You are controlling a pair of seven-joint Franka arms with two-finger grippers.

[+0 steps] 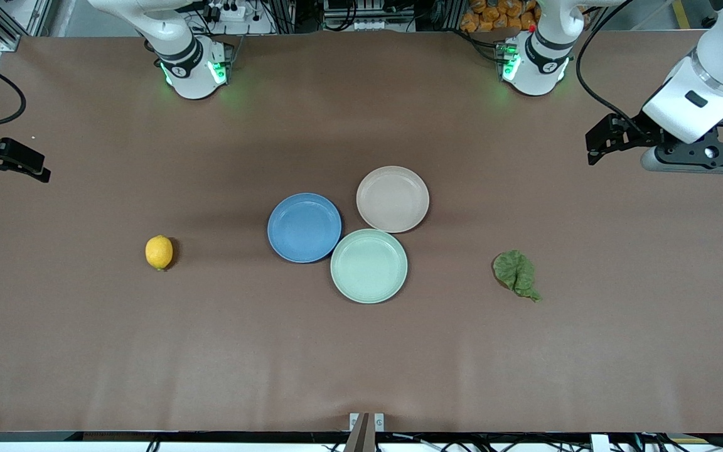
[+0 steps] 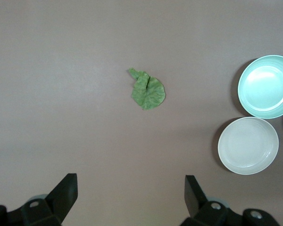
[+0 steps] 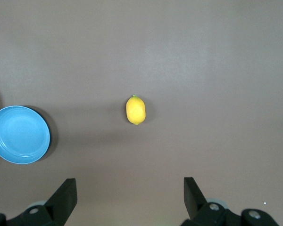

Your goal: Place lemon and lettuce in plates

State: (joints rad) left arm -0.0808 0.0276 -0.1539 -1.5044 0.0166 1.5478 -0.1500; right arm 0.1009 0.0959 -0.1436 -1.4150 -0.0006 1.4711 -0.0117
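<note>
Both arms are waiting high at the worktop ends, nothing picked yet.

The lemon [image 1: 159,252] is lying toward the right arm's end, the lettuce [image 1: 516,274] toward the left arm's end, the blue plate [image 1: 304,227] and beige plate [image 1: 393,198] between them. The left pincer [image 2: 129,200] and right pincer [image 3: 129,200] are hanging spread, probably ready for descending.

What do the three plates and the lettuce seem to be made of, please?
The blue plate, beige plate and mint plate look like moulded plastic or melamine: even pastel colour and a soft satin sheen on smooth rims, though glazed ceramic cannot be ruled out. The lettuce is a dark green, matt, wrinkled leaf; whether it is real or a soft plastic replica is unclear.
</note>
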